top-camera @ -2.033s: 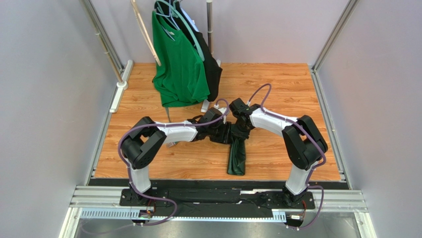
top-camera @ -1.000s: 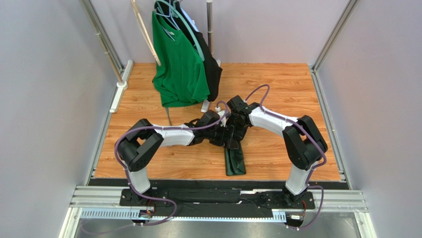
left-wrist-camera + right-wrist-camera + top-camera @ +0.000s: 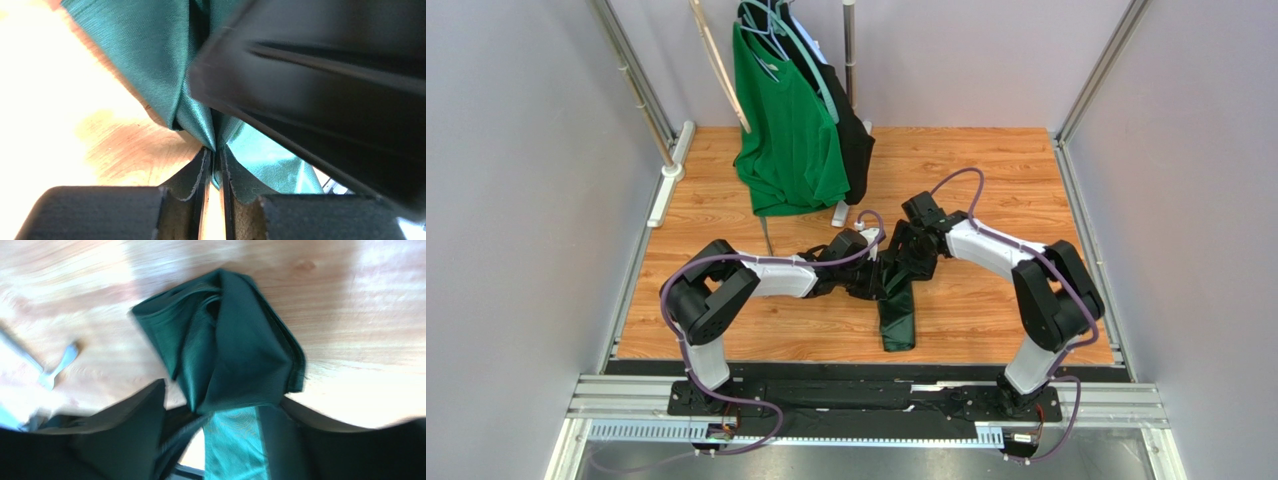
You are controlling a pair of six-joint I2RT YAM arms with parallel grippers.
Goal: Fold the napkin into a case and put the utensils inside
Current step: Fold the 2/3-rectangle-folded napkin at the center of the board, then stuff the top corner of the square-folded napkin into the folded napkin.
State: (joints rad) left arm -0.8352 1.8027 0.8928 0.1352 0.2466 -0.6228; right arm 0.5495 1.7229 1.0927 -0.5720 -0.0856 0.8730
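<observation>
A: How is the left gripper (image 3: 213, 157) set?

B: Narrow. In its own wrist view the two pads (image 3: 195, 177) stand only a thin slit apart, and a pointed fold of the napkin (image 3: 898, 315) runs down into that slit. It is pinching the cloth.

A: And the right gripper (image 3: 222, 410)?

B: Wide. Its fingers (image 3: 125, 435) sit far apart at the bottom of the right wrist view, with a paler green strip of the napkin lying in the gap. Whether either finger presses on that strip, I cannot tell.

A: Where is the napkin itself?

B: On the wooden table (image 3: 986, 170), near the middle. From above it is a long, narrow, dark strip reaching toward the arm bases. Its far end is bunched under the two grippers, which meet there just beside each other.

A: What do the wrist views add?

B: The right wrist view shows the bunched end as several loose overlapping folds, and a fork (image 3: 57, 367) lying on the bare wood off to the left, apart from the cloth. Neither shows from above, where the arms cover that spot. The left wrist view alone shows the pinch, and a blurred black body (image 3: 325, 75) filling its upper right, close over the cloth.

A: And the top view alone?

B: The full length of the strip, plus a bright green T-shirt (image 3: 786, 130) hanging at the far edge, well apart from the napkin.
</observation>
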